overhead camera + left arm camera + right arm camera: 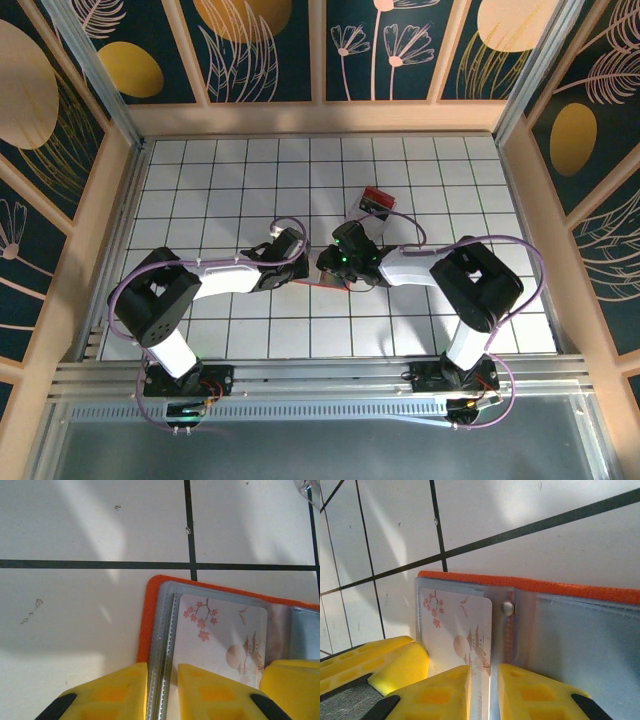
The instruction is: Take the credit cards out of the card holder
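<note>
- The holder (328, 285) lies open and flat near the middle of the table (200, 180), slightly toward the near edge. From above, only an orange sliver of it shows under the two wrists that meet over it.
- The left tool (162, 692) has its yellow fingers drawn close together. The ribbed grey edge of the holder's clear sleeve sits in the narrow gap between them, but it does not pinch the holder yet.
- In the left wrist view, the holder's orange rim (145, 625) curves round a corner just beyond the left finger. A pale card (225, 640) printed with blossoms and a pagoda lies just beside the right finger.
- The right tool (484, 695) is also nearly pressed together. The long edge of the card runs straight into the slit between its fingers, but it does not pinch the card yet.
- In the right wrist view, the card lies under the sleeve, with a metal stud (508, 608) just beyond its corner. The orange rim runs along the far side.
- A finger of the left tool (375, 665) sits just beside the card's other long edge.
- A clear box (377, 203) with red and black contents stands apart from the holder, toward the far edge and a little to the right.
</note>
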### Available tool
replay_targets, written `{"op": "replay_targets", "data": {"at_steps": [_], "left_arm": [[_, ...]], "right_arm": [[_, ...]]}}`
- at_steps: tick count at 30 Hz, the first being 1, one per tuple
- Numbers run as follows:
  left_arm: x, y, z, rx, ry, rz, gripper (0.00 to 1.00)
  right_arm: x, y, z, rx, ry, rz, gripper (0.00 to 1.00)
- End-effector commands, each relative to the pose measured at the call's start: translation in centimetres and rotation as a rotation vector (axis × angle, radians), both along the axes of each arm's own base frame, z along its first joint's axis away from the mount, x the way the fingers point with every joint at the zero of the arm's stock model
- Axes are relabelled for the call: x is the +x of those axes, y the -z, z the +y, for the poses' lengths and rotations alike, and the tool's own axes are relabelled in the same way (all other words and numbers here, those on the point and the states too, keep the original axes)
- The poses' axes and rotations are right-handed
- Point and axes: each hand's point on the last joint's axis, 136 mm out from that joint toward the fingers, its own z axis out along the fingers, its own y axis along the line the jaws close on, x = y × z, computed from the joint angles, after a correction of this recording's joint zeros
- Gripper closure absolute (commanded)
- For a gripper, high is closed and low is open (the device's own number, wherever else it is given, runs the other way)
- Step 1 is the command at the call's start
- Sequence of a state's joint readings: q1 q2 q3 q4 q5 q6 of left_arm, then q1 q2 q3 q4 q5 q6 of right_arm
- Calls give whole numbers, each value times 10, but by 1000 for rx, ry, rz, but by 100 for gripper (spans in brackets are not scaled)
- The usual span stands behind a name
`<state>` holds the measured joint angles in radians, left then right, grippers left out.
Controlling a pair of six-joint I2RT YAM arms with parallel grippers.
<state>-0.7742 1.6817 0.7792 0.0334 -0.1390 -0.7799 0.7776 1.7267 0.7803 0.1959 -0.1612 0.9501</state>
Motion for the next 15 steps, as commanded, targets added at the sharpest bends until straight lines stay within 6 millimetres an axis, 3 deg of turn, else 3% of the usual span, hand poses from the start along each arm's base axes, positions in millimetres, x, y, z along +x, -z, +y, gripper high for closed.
{"op": "replay_targets", "data": {"at_steps": [1, 4, 5, 7, 15], "left_arm": [[-7, 13, 5, 31, -3, 58, 78], [-6, 12, 4, 26, 2, 58, 78], [-9, 22, 5, 46, 9, 80, 78], [-10, 23, 4, 42, 15, 86, 78], [-14, 25, 4, 40, 21, 98, 80]], "right_arm": [[-5, 9, -4, 12, -1, 30, 78], [-3, 11, -1, 40, 1, 36, 78], [-3, 11, -1, 51, 2, 36, 78], [-2, 10, 1, 79, -1, 35, 78], [0, -9, 6, 242, -22, -19, 82]]}}
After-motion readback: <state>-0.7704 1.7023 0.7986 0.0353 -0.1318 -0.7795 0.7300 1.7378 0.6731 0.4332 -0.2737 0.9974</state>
